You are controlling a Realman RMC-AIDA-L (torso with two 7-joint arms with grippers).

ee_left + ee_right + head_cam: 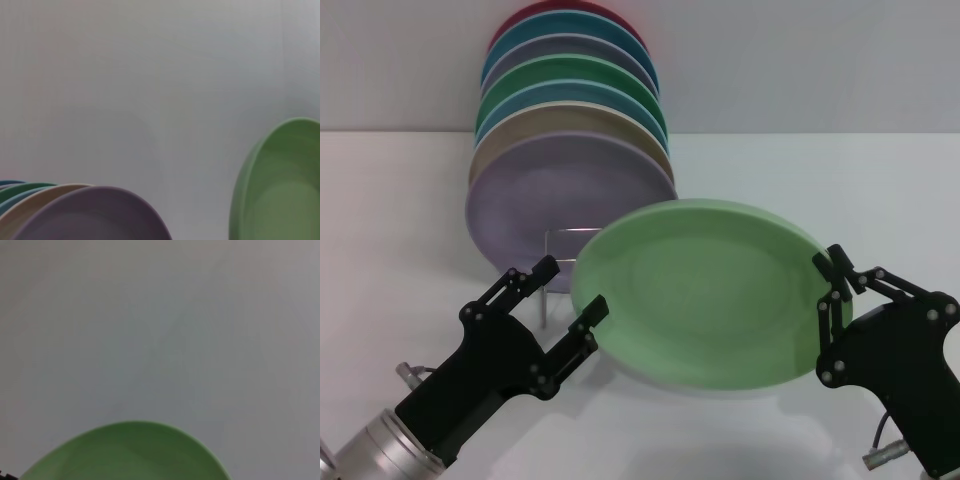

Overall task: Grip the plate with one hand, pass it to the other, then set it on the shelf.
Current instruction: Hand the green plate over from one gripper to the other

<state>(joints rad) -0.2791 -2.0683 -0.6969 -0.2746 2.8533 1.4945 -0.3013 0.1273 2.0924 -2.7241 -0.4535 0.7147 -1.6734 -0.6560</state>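
The pastel-green plate (705,300) hangs tilted above the table in the head view. My right gripper (834,288) is shut on its right rim. My left gripper (570,292) stands open at the plate's left rim, one fingertip (596,308) right at the edge and the other finger (542,270) apart from it. The plate also shows in the left wrist view (280,200) and in the right wrist view (130,455). Just behind the plate's left edge, a bit of the silver wire shelf (560,240) shows.
Several plates stand upright in a row on the shelf, a lilac-purple one (535,200) at the front, then beige, blue, emerald-green (570,75) and more behind. The lilac plate (95,215) lies close to my left wrist. The white table (410,220) meets a pale wall.
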